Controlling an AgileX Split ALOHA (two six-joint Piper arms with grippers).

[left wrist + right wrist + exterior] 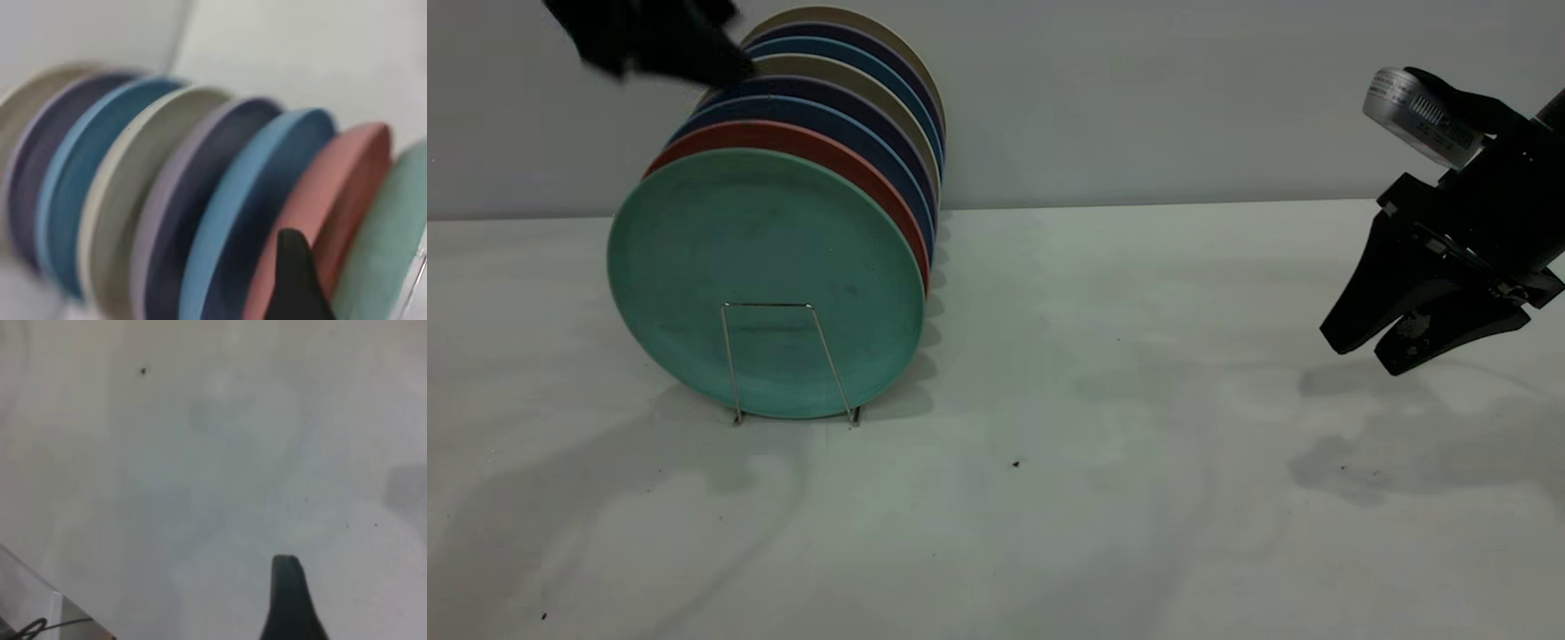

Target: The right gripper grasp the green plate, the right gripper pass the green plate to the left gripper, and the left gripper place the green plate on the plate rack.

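The green plate (765, 280) stands on edge in the rack (791, 363), frontmost in a row of plates, with one wire loop of the rack crossing its lower face. Directly behind it stands the pink plate (800, 142), then blue plates (818, 111) and beige ones farther back.

The left pincer (654, 40) hangs above the row's upper rim, over the blue plates behind the green plate, and touches none of them that can be made out. It shows as a dark blur, so whether its fingers are apart or together cannot be told. From the left wrist view a single finger (293, 280) shows in front of the pink plate (347, 193), with the green plate (390, 247) just beside it at the row's end.

The right pincer (1396, 342) hovers a hand's width above the worktop (1103, 498), well apart from the rack and holding nothing. Its two wedge fingers point down toward the worktop with a narrow gap between the tips. The right wrist view shows one finger (287, 600) over bare worktop (200, 473).
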